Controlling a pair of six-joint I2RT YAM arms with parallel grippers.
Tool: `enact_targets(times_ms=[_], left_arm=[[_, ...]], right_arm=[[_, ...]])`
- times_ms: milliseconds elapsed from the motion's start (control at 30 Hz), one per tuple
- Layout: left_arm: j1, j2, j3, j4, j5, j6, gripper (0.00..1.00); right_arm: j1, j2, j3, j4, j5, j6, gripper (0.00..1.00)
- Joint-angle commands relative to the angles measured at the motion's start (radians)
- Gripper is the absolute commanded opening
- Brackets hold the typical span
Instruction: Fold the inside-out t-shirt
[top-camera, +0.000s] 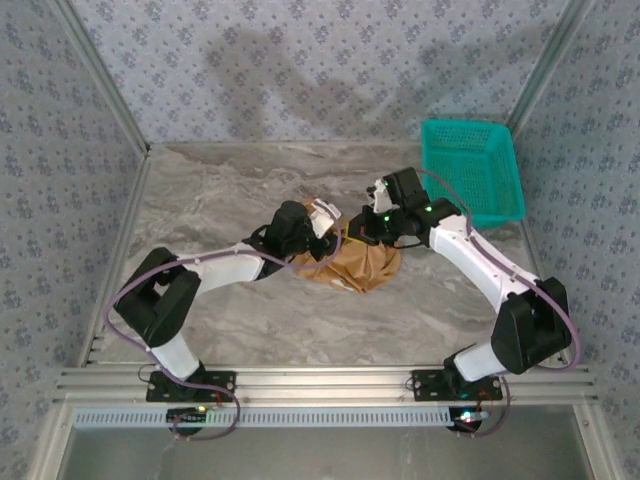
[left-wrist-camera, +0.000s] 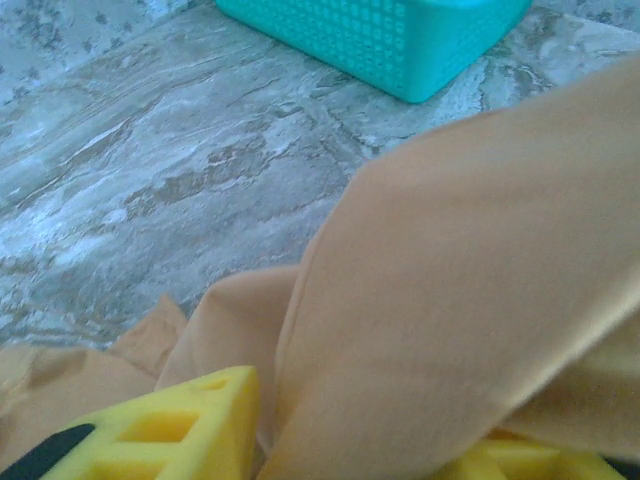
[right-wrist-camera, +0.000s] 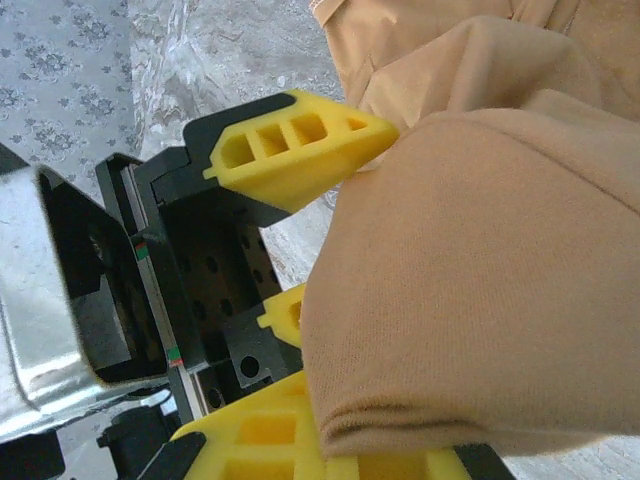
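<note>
Yellow plastic fingers (left-wrist-camera: 190, 425) of my left gripper (left-wrist-camera: 370, 450) sit at the bottom of the left wrist view, and they stand partway apart. A thick bundle of the tan t-shirt (left-wrist-camera: 460, 280) fills the gap between them and rises from it toward the right, but this gripper is still closing on the cloth. More of the cloth lies loose and wrinkled to the left of these fingers.

My right gripper (right-wrist-camera: 320, 455) is fully closed. In the right wrist view its two fingers are pressed together at the bottom edge, and a rounded fold of the t-shirt comes out from them and hangs over them. Just beside this fold I see the left gripper from the side. One of its fingers touches the cloth with its tip, and the other one is half hidden behind the cloth.

From above, both grippers meet over the middle of the table (top-camera: 200, 200), very near to each other, at the far edge of the t-shirt. The t-shirt is bunched there in a small heap, not spread flat, and most of it lies on the side nearer to my bases.

Further away, in the far right corner of the table, a turquoise basket (top-camera: 470, 170) stands well apart from the t-shirt. Behind the table there are grey patterned walls (top-camera: 300, 70).
</note>
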Motion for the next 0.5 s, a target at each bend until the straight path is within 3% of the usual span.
enact_targets(times_ms=[0, 100, 133, 333, 467], left_arm=[[-0.003, 0.022, 0.055, 0.021, 0.090, -0.007, 0.34], [0.000, 0.023, 0.075, -0.020, 0.141, -0.025, 0.03], [0.002, 0.016, 0.083, -0.051, 0.153, -0.030, 0.00], [0.061, -0.069, 0.179, -0.313, 0.298, -0.144, 0.00], [0.092, -0.064, 0.253, -0.402, 0.522, -0.259, 0.00]], right_arm=[[0.002, -0.022, 0.015, -0.018, -0.017, 0.012, 0.00], [-0.012, -0.027, 0.015, -0.028, -0.012, 0.007, 0.00], [-0.025, -0.027, 0.015, -0.036, -0.004, 0.003, 0.00], [-0.117, 0.039, 0.047, -0.087, 0.151, -0.073, 0.00], [-0.128, 0.156, 0.125, -0.068, 0.199, -0.107, 0.01]])
